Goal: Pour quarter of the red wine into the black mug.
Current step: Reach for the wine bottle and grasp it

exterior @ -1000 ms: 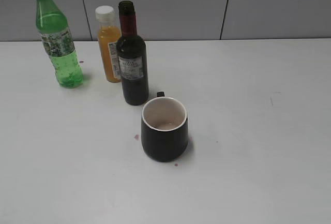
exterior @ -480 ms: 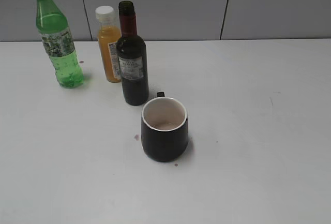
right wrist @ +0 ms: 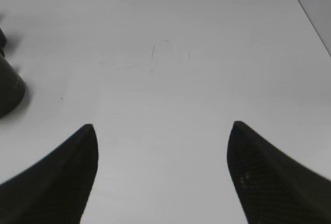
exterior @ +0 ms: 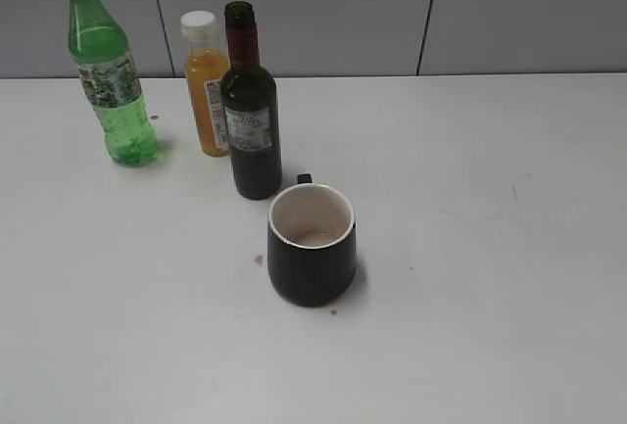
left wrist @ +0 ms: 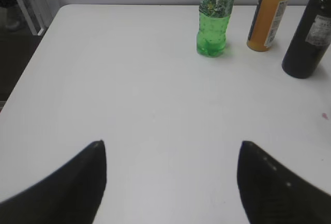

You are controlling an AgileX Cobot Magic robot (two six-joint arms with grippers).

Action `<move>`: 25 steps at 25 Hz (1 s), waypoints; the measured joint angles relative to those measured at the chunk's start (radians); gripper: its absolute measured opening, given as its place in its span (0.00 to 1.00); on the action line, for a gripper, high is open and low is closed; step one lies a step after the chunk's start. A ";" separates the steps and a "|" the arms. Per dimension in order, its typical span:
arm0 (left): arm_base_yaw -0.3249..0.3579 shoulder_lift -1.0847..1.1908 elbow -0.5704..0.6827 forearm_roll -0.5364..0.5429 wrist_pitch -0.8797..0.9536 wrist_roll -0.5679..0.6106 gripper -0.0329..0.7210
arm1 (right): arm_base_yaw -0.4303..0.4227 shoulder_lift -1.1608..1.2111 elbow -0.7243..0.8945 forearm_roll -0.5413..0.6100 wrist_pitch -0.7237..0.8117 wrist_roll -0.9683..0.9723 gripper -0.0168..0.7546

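Observation:
The red wine bottle [exterior: 251, 120], dark glass with maroon neck foil and a pale label, stands upright and uncapped just behind the black mug [exterior: 312, 246]. The mug has a white inside with a little pinkish liquid at the bottom; its handle points to the back. The bottle also shows at the right edge of the left wrist view [left wrist: 309, 32]. The mug's side shows at the left edge of the right wrist view [right wrist: 9, 89]. My left gripper [left wrist: 171, 144] is open and empty over bare table. My right gripper [right wrist: 162, 125] is open and empty. Neither gripper shows in the exterior view.
A green plastic soda bottle [exterior: 110, 71] and an orange juice bottle with a white cap [exterior: 206, 86] stand at the back left on the white table [exterior: 470, 248]. Small red drips [exterior: 259, 259] lie near the mug. A grey wall runs behind.

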State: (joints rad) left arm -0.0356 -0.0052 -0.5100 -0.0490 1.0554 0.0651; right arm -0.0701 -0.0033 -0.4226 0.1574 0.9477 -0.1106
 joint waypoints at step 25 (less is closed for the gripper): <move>0.000 0.000 0.000 -0.026 -0.002 0.000 0.83 | 0.000 0.000 0.000 0.003 0.000 0.000 0.78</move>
State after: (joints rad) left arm -0.0356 -0.0052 -0.5100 -0.0755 1.0530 0.0651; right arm -0.0701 -0.0033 -0.4226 0.1605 0.9477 -0.1106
